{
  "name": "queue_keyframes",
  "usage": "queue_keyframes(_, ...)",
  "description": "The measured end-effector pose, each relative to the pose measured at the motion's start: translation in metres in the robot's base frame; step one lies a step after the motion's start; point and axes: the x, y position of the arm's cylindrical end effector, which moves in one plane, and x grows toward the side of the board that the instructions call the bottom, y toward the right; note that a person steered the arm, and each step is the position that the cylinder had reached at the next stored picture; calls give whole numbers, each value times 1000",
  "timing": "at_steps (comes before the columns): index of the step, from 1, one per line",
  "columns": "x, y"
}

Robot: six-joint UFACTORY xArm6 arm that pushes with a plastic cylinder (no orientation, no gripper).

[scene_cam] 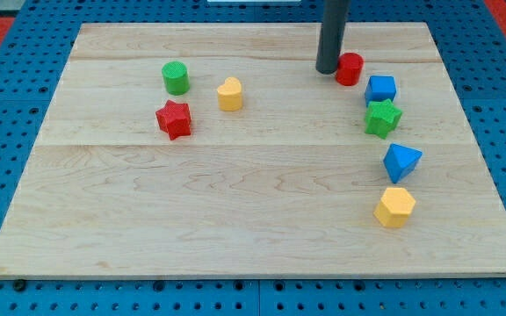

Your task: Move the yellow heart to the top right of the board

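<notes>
The yellow heart (229, 93) lies on the wooden board (253, 202) in the upper left-centre part, to the right of the green cylinder (176, 78) and up-right of the red star (174, 119). My tip (327, 69) stands near the view's top, right of centre, touching or almost touching the left side of the red cylinder (350, 68). The tip is well to the right of the yellow heart, about a hand's width of bare wood between them.
Down the right side run a blue cube (380, 89), a green star (382, 118), a blue triangular block (401, 161) and a yellow hexagon (395, 207). Blue pegboard surrounds the board.
</notes>
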Motion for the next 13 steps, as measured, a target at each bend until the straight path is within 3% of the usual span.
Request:
queue_keyframes(2,-2,23)
queue_keyframes(4,-2,-82)
queue_keyframes(6,85,-120)
queue_keyframes(7,92,-178)
queue_keyframes(8,64,-186)
queue_keyframes(12,56,-103)
queue_keyframes(13,24,-95)
